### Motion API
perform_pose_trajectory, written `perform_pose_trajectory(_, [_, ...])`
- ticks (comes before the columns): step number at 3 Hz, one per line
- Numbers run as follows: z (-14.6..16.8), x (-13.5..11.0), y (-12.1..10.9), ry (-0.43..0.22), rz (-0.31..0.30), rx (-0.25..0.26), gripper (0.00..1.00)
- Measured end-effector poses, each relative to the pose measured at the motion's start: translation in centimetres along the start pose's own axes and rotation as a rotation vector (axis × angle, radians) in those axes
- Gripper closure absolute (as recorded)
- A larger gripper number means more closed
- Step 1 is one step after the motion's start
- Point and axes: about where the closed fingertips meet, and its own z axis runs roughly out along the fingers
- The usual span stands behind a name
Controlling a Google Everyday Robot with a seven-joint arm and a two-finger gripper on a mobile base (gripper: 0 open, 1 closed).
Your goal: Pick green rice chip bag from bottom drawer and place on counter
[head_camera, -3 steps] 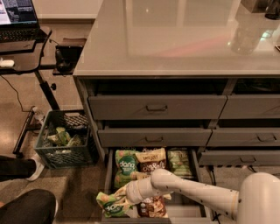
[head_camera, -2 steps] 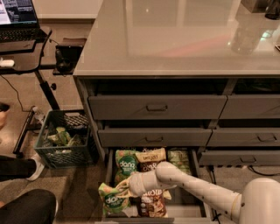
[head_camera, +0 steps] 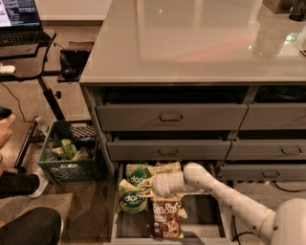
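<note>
The bottom drawer [head_camera: 116, 220] is pulled open under the counter [head_camera: 191, 48]. Two bright green rice chip bags lie at its left. One [head_camera: 137, 173] rests at the back. The other [head_camera: 131, 199] is tilted up off the drawer floor, just in front of it. My gripper [head_camera: 146, 189] reaches in from the right on a white arm and is shut on the upper right edge of this nearer green bag. A brown Sea Salt bag [head_camera: 167, 216] lies just below the wrist, and another brown bag [head_camera: 167, 167] sits at the back.
Two rows of closed grey drawers [head_camera: 169, 117] overhang the open one. A clear bottle [head_camera: 267, 33] stands on the counter's right. A dark crate [head_camera: 71, 155] of snacks sits on the floor to the left, beside a desk with a laptop [head_camera: 19, 14] and a person's legs [head_camera: 28, 225].
My gripper has risen and drawn back towards the drawer's rear, and the nearer green bag has come up with it from the front left of the drawer.
</note>
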Motion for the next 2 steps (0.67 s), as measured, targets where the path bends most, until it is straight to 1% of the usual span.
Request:
perform_pose_trajectory(1, [-3.70, -1.32, -0.27, 0.077, 0.016, 0.035, 1.00])
perform_pose_trajectory(2, [-3.69, -1.30, -0.28, 0.077, 0.016, 0.036, 1.00])
